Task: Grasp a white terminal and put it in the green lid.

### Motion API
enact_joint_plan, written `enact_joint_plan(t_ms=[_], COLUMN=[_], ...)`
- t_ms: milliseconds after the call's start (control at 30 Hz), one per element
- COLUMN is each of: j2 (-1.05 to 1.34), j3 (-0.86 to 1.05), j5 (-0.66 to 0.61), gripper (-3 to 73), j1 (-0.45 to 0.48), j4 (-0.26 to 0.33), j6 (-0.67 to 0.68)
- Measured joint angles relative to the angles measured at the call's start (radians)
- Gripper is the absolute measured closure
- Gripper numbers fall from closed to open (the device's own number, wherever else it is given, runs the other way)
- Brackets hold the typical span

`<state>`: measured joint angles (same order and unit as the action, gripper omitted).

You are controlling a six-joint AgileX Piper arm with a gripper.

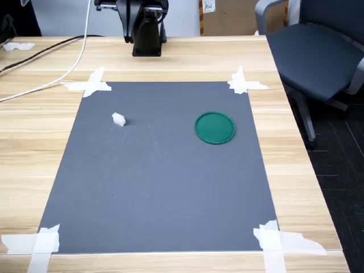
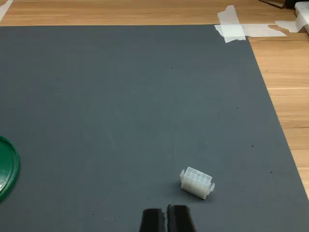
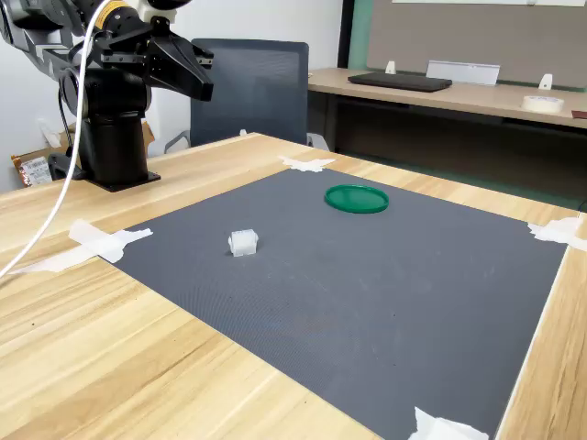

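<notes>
Gripper (image 2: 167, 220) tips together, wrist-view only

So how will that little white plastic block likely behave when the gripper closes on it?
The white block looks like hollow moulded plastic with open cells, so probably rigid and very light. Its boxy shape lying flat on the grey mat suggests it won't roll, though a touch from one finger may make it skid or twist. Ridged sides should help grip.
</notes>
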<state>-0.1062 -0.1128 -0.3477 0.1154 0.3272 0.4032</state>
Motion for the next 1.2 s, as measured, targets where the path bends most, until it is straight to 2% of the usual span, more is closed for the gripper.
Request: enact_joint_plan(t_ms=[833,1000,1200], j2=[-0.005,-0.063,-0.174], j3=[0.000,-0.018,-0.123], j5=[-0.046,-0.051,-0.050], gripper=[72.3,72.3,72.3], j1=[0.000,0.000,0.000], j4=[0.000,-0.025,-0.035], j6=[0.000,0.000,0.000])
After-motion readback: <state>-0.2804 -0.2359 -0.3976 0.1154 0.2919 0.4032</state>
